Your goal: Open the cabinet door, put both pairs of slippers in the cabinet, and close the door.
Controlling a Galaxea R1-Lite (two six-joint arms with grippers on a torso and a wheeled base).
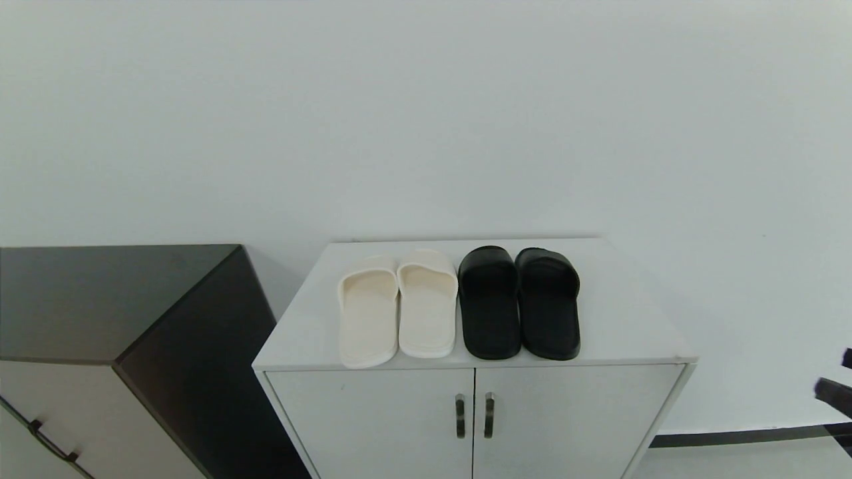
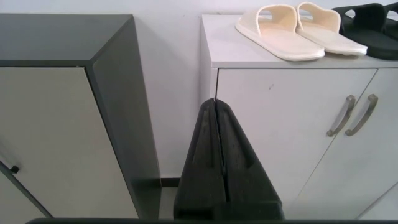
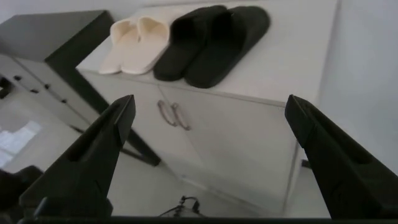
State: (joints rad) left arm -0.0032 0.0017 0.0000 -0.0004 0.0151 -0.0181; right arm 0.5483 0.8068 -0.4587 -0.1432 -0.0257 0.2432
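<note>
White cabinet has both doors shut, so the handles come first: two upright metal bars side by side at the centre seam, long axis vertical. Off toward the cabinet's right side, the right gripper has its fingers spread wide. Low in front of the cabinet's left corner, the left gripper has its fingers pressed together, and it looks like the nearer one to me. Slippers all sit on top, toes to the wall: one cream pair left, one black pair right, four total. One dark cabinet stands just left.
</note>
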